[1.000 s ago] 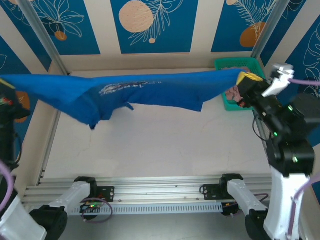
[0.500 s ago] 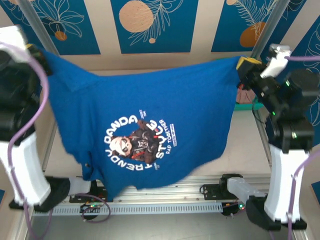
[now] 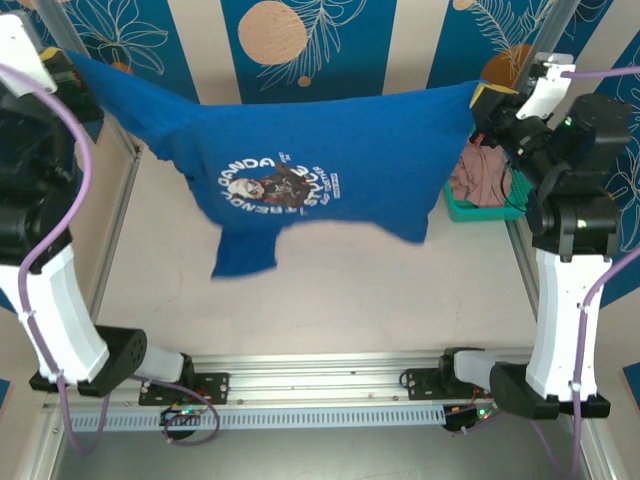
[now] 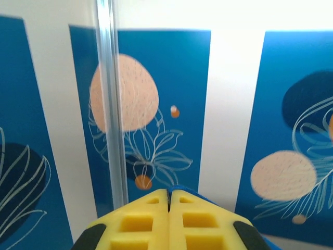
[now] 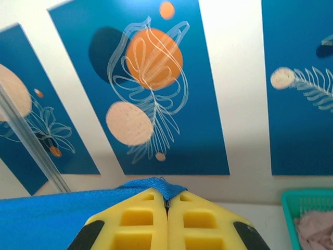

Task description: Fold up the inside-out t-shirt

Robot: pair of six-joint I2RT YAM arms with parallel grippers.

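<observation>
We find the inside-out t-shirt (image 3: 330,150) hanging in the air above the tabletop (image 3: 330,300), stretched between both arms. The left end effector (image 4: 168,197) is fully closed, with a sliver of blue cloth pinched at its tips. The right end effector (image 5: 167,200) is likewise clamped on a blue hem. We judge that the two high, widely spaced grips serve to spread the garment open before it is laid down.

The printed face points toward the overhead camera. The top edge runs fairly taut between the grips. The lower edge hangs loose and droops lowest at left; we cannot tell whether it touches the surface.

Open room lies beneath for lowering. The green basket (image 3: 462,210) holding the pink garment (image 3: 485,175) sits near the right grip, and a frame post (image 4: 110,104) stands close by the left one. We consider both snagging risks.
</observation>
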